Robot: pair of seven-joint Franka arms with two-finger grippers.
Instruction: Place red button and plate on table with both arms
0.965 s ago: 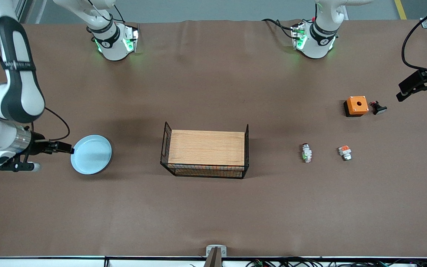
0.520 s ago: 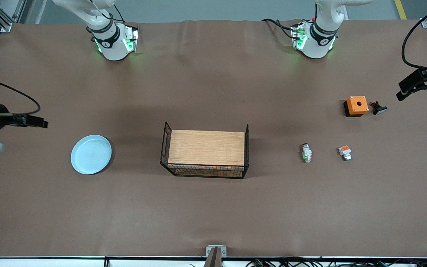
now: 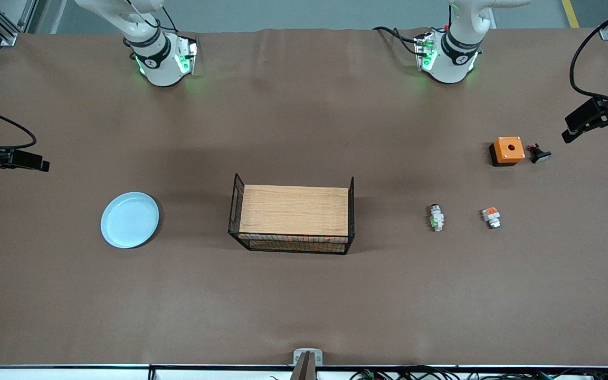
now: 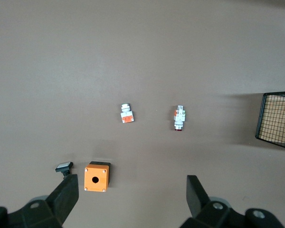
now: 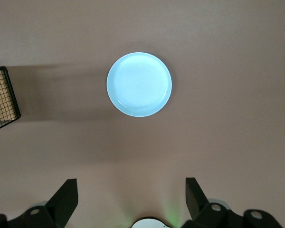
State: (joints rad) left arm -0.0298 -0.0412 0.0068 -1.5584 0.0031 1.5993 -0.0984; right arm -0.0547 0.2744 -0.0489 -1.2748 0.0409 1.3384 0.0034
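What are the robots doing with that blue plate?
Nothing right now. The plate lies on the table toward the right arm's end, and the button lies toward the left arm's end. Nothing holds either one. The right gripper is open, high over the plate's end. The left gripper is open too, up over the small parts.

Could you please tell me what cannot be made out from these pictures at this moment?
- Front view: most of both white arms is cut off by the edges; only their lower parts, the right gripper and left gripper show.
- Front view: the tiny whitish-silver red button is too small to show its dark ringed end.
- Right wrist view: the round pale-blue plate hides the brown table under it.
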